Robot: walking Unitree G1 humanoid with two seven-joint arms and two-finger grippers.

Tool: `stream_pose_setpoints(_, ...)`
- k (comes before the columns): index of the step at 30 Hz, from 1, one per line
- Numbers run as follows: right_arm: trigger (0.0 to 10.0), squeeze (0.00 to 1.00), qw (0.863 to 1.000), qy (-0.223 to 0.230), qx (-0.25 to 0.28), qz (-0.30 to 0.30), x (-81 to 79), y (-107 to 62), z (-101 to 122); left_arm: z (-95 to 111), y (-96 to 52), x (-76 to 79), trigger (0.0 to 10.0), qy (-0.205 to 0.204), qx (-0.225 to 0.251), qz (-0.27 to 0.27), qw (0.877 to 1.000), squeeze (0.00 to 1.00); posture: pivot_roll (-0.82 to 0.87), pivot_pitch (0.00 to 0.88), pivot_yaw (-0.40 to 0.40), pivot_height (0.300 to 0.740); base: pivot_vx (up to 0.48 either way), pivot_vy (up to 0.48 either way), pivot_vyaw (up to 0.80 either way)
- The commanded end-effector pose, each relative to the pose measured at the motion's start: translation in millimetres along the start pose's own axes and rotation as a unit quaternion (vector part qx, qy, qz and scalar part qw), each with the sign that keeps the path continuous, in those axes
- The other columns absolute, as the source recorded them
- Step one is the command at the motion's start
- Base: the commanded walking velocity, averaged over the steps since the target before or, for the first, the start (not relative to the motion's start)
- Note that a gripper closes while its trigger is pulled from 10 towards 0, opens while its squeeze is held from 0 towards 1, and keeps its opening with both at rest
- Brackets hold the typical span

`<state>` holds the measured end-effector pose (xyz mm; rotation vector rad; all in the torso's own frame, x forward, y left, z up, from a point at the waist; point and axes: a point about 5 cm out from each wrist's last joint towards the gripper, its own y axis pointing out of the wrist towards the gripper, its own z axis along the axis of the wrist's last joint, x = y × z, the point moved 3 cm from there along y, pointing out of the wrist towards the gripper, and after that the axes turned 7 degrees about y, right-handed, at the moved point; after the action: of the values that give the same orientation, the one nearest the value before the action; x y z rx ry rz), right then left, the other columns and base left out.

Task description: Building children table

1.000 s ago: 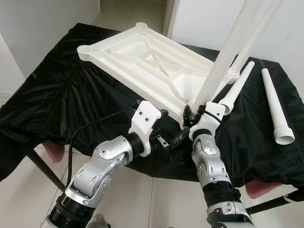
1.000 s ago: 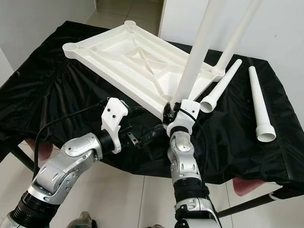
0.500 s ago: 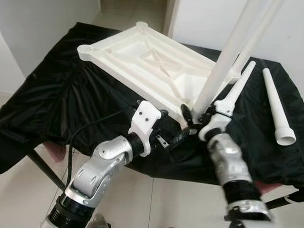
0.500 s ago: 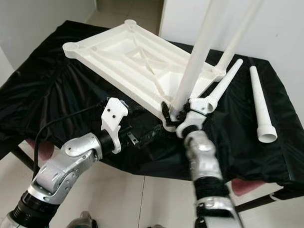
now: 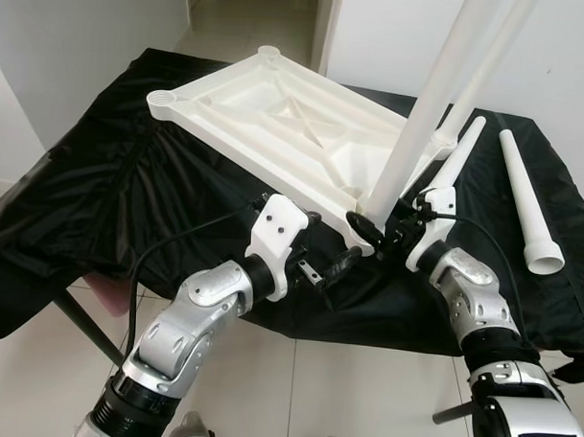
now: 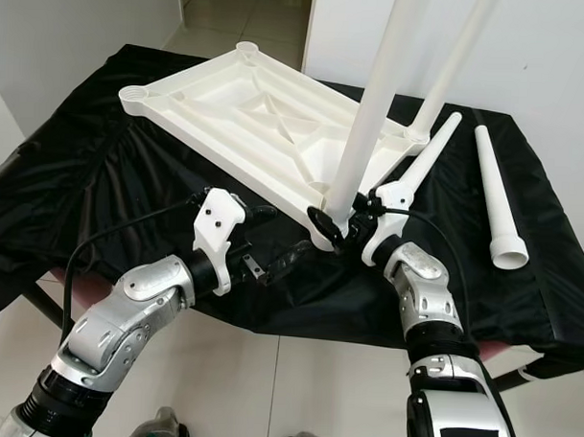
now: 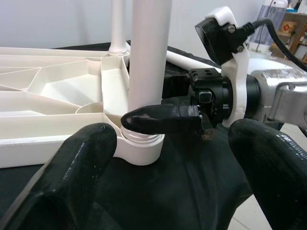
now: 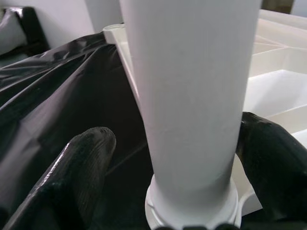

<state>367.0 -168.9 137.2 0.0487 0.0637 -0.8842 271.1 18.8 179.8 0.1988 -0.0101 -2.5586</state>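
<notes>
While straddling the upright white plastic table leg (image 8: 192,96) at its base, right gripper (image 5: 376,231) spread, pads beside not clamping, to steady it in its corner socket | left gripper (image 5: 330,270) open, empty, just beside | upturned white plastic tabletop (image 5: 276,112) on black cloth-covered table (image 5: 101,193) so sockets face up | two loose white legs (image 5: 528,203) lying near

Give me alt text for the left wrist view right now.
An upright white table leg stands in the corner socket of the upside-down white tabletop, with one black finger of the right gripper across its base. The left gripper's two fingers frame the foreground, open, over black cloth.
</notes>
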Motion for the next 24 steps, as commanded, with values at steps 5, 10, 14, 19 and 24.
stream_pose_setpoints(5,10.0,0.00,0.999,-0.022,-0.018,0.017,4.7,1.1,0,3,-0.6,4.8,10.0,0.001,0.003,-0.019,1.000,0.00,0.11,0.000,-0.025,0.740,0.000,0.000,0.00)
stream_pose_setpoints(10,8.5,0.00,1.000,-0.019,-0.021,0.008,8.3,4.3,0,3,0.0,5.3,10.0,0.001,0.003,-0.019,1.000,0.00,0.11,0.000,-0.028,0.740,0.000,0.000,0.00)
stream_pose_setpoints(14,3.8,0.00,0.999,-0.015,-0.029,0.005,9.1,5.4,-2,3,0.0,5.1,10.0,0.001,0.004,-0.018,1.000,0.00,0.11,0.000,-0.030,0.740,0.000,0.000,0.00)
stream_pose_setpoints(19,1.5,0.00,0.999,-0.014,-0.043,0.006,9.2,5.0,-7,4,0.3,4.8,10.0,0.001,0.004,-0.015,1.000,0.00,0.11,0.000,-0.036,0.740,0.000,0.000,0.00)
stream_pose_setpoints(24,0.0,0.00,0.999,-0.004,-0.043,0.013,9.7,2.5,-10,4,1.2,4.2,10.0,0.000,0.006,-0.012,1.000,0.00,0.11,0.004,-0.041,0.740,0.000,0.000,0.00)
